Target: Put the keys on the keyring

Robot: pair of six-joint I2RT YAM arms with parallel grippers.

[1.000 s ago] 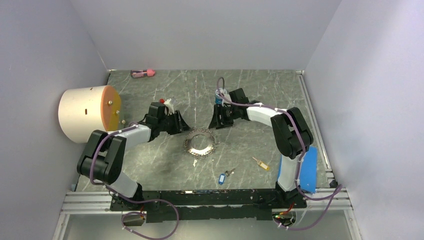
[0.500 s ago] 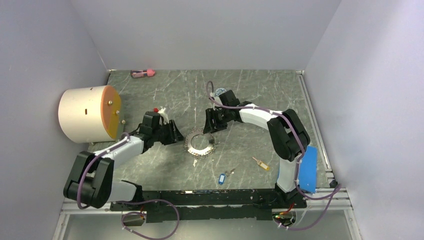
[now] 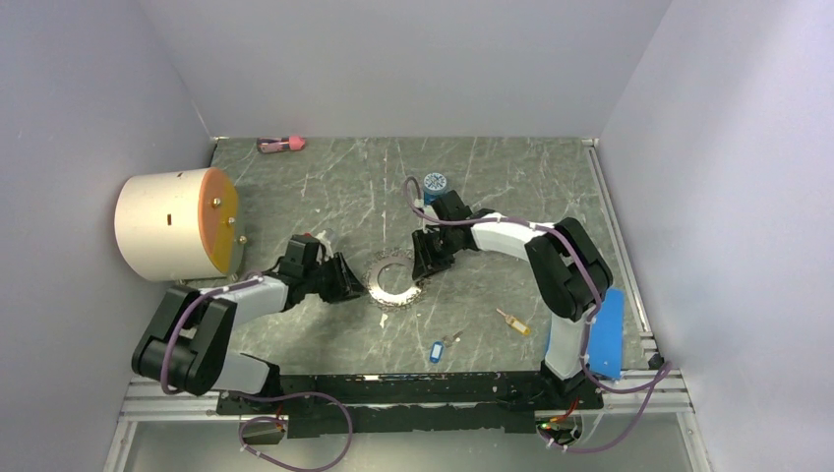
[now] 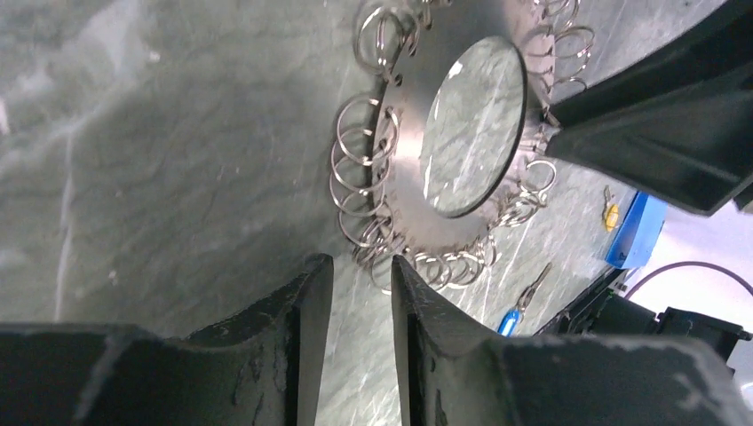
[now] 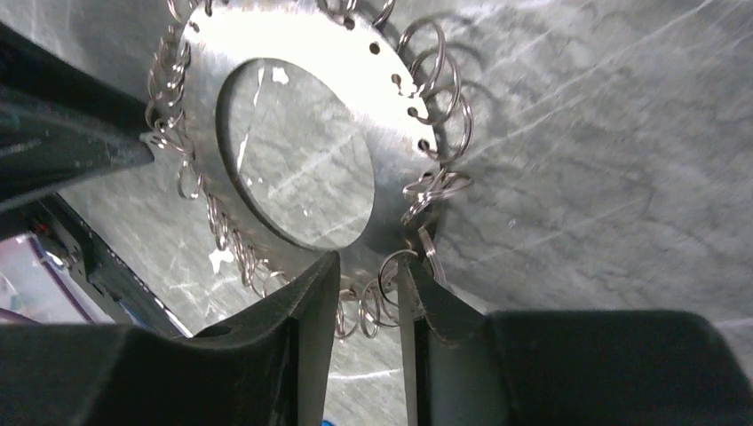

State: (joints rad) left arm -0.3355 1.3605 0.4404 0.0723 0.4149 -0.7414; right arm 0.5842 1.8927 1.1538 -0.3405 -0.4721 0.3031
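Steel keyring (image 3: 393, 282) flat at centre, hemmed in from both sides. Likely to skid or tip under a push on the rim rather than a clean pinch on one thin loop; snagging also possible. Left gripper (image 3: 342, 283) low at its 9 o'clock, forearm nearly level, narrowly parted, empty. Right gripper (image 3: 424, 268) at 3 o'clock, angled down, gap slim with loops inside; pinched or not, cannot tell. Blue key (image 3: 438, 349) and yellow key (image 3: 513, 323) apart toward 5 o'clock, untouched.

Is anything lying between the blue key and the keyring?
Nothing visible does. The left hand and right hand sit at opposite edges of the keyring, off the line from the blue key.
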